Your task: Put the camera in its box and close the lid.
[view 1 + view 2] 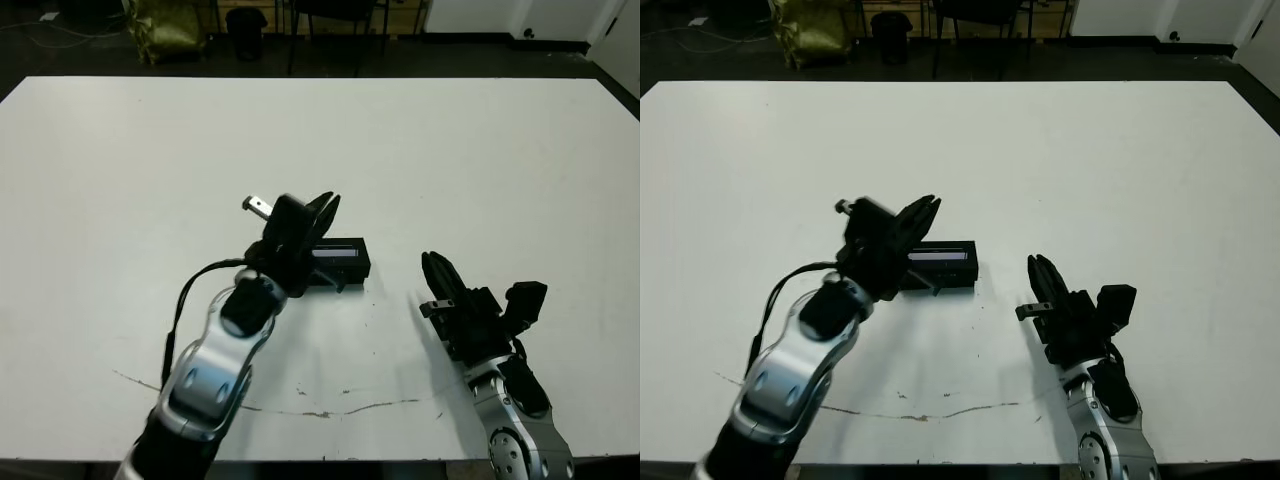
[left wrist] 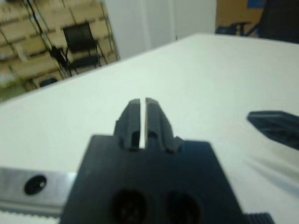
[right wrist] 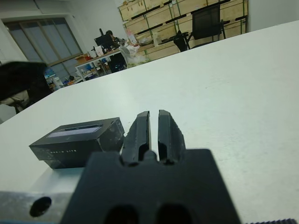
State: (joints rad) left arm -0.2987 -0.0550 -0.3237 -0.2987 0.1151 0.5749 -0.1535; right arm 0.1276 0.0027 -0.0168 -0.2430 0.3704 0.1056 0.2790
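From the head views, the lid (image 1: 338, 257) lay flat on the white tabletop (image 1: 480, 160), its long axis running across the robot's front and its glossy grey strip facing up. It looked seated over the box, so the package read as already shut, though the seam was too small to check. Neither the box's white lining nor the camera could be seen; judging by that, the camera was probably inside. The left gripper (image 1: 322, 218) hovered at the lid's left end, partly covering it, and whether it touched could not be told from here. The right gripper (image 1: 440, 277) stood apart, on the right and nearer the robot, with bare tabletop between it and the lid's right end. The left arm was plainly the nearer one.

In the left wrist view, the left fingers (image 2: 133, 119) were drawn together with only a thin slit between them, holding nothing. They pointed out over bare tabletop rather than at the lid; a dark shape at the frame's edge was too blurred to name.

In the right wrist view, the right fingers (image 3: 140, 133) were likewise pressed almost together and empty. The lid lay just beyond and to one side of them, its long side turned toward this gripper, strip up, the whole package sitting square and level on the tabletop
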